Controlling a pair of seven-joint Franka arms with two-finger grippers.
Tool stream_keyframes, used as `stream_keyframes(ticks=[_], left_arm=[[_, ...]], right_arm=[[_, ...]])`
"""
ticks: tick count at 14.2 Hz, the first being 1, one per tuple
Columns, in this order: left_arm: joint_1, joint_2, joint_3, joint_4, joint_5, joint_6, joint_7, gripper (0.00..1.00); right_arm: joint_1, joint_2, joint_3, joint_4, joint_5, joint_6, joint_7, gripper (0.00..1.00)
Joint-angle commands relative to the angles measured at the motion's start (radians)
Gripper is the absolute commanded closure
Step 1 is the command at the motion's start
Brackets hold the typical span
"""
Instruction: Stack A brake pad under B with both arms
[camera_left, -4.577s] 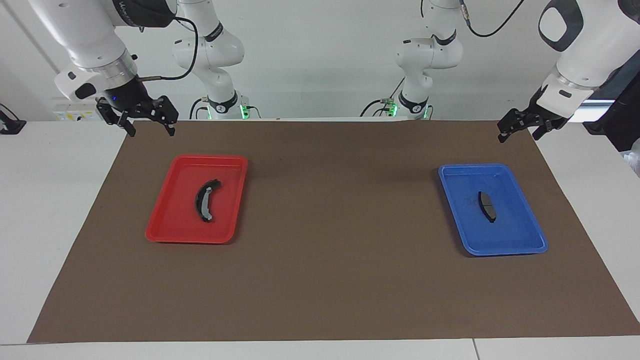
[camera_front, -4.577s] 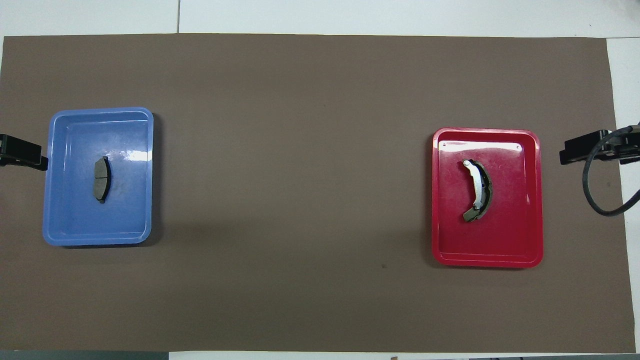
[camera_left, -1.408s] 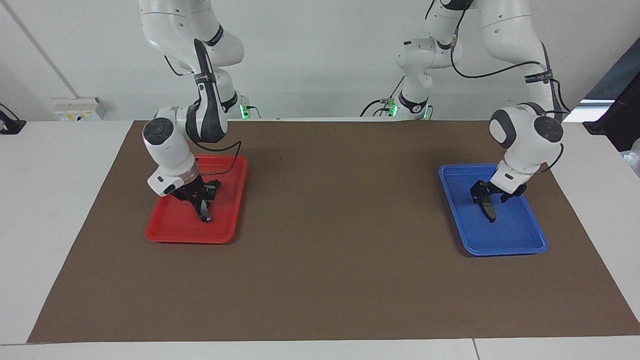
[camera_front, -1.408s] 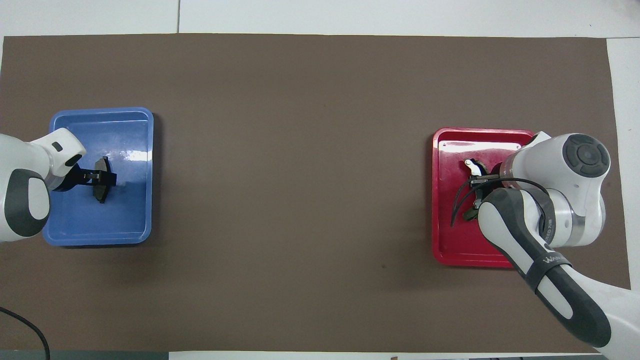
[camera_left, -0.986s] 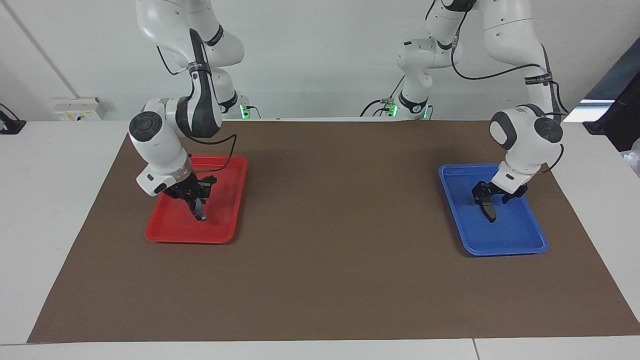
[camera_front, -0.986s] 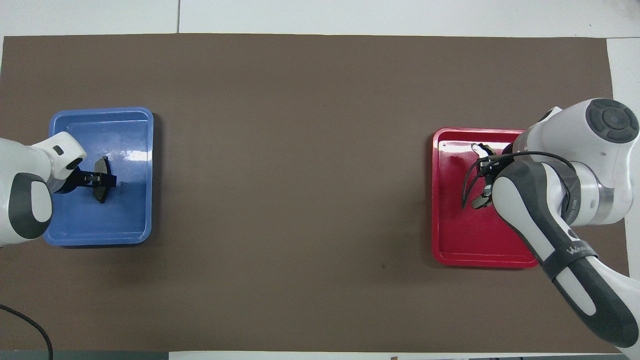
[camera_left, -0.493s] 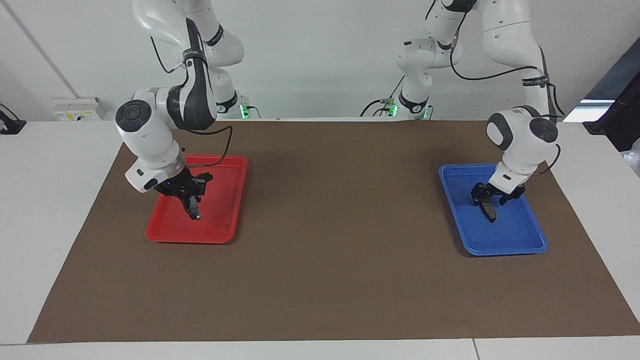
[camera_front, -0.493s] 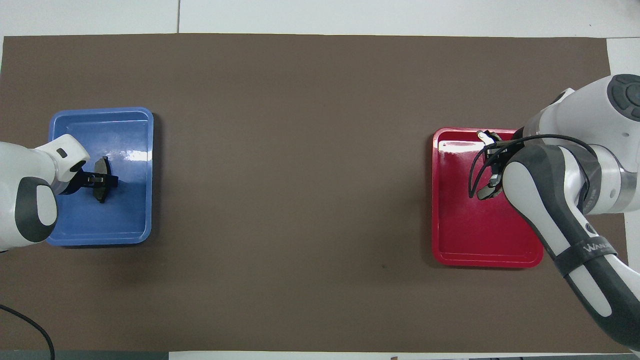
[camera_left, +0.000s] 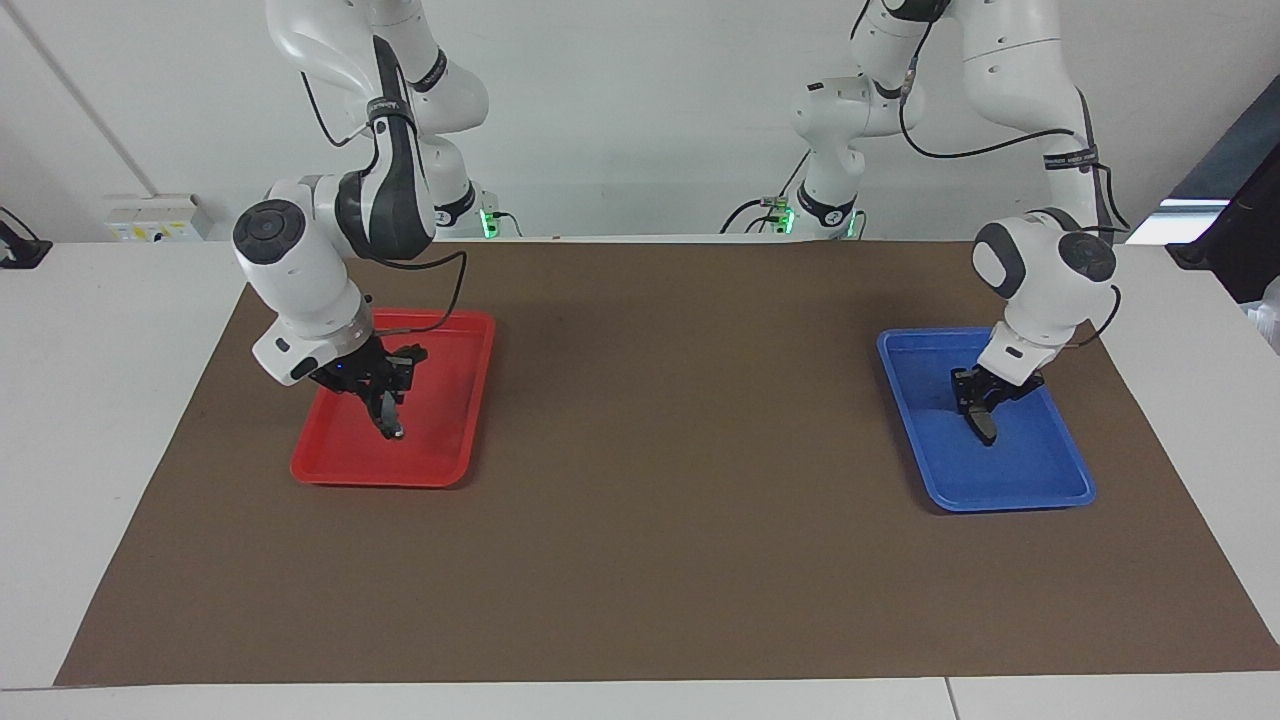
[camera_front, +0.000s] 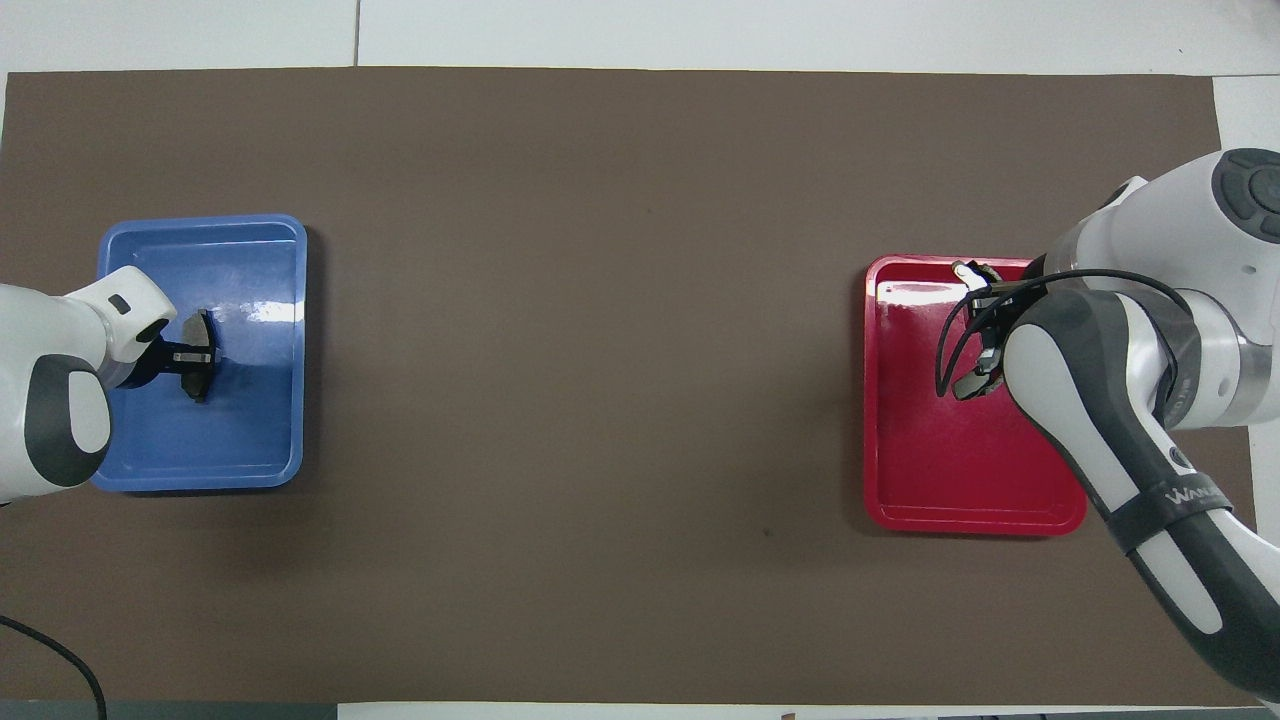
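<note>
Hanging over the red tray (camera_left: 340, 466), the right gripper (camera_left: 385, 400) is seen with the crescent brake pad (camera_left: 388, 414) clamped between its fingers, the pad's end with its pale tab pointing away from the robots. In the facing view the pad appears lifted off the tray, held on edge rather than lying flat; whether a gap remains beneath its tip cannot be told for certain. In the overhead view only the pale upper tab of the crescent pad (camera_front: 966, 270) and a sliver of its lower end are shown past the right arm's wrist, near the tray's edge that is farther from the robots; the red tray (camera_front: 930, 480) is otherwise bare.

At the left arm's end of the brown mat (camera_left: 660, 560), the blue tray (camera_left: 1040, 480) is found, with the left gripper (camera_left: 983, 400) lowered into it. Its jaws are drawn narrow onto the short dark brake pad (camera_left: 985, 424), which is gripped about its middle. In the overhead view the left gripper (camera_front: 192, 356) is seen closed across the short pad (camera_front: 200, 355), inside the blue tray (camera_front: 250, 440) and toward the tray side nearest the left arm's wrist. Whether the short pad rests on the tray floor or is just raised cannot be told.

The two trays lie well apart on the mat, the red one toward the right arm's end relative to the blue tray.
</note>
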Motion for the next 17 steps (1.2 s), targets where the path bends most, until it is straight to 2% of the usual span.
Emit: stream_keyframes(ticks=[1,4,6,9,11,13,17], left_arm=[[-0.035,-0.042,0.007,0.06,0.006,-0.104,-0.019,0.97],[-0.111,-0.047,0.007,0.178,0.006,-0.267,-0.108,0.97],[-0.208,-0.041,0.007,0.219,0.006,-0.318,-0.22,0.97],[-0.401,-0.029,0.005,0.216,0.006,-0.269,-0.455,0.99],[-0.54,0.007,0.005,0.216,0.006,-0.211,-0.64,0.98],[-0.654,0.043,0.007,0.219,0.006,-0.162,-0.737,0.97],[-0.776,0.158,0.007,0.261,0.006,-0.08,-0.847,0.93]], right_arm=[[-0.008,-0.004,0.004,0.014,0.011,-0.016,-0.032,0.86],[-0.008,-0.004,0.004,0.016,0.012,-0.016,-0.032,0.86],[-0.008,-0.004,0.004,0.016,0.012,-0.013,-0.032,0.86],[-0.008,-0.004,0.004,0.016,0.012,-0.008,-0.032,0.86],[-0.008,-0.004,0.004,0.016,0.012,-0.007,-0.032,0.86],[-0.008,-0.004,0.003,0.014,0.012,-0.002,-0.032,0.86],[-0.008,-0.003,0.004,0.014,0.012,-0.001,-0.032,0.86]])
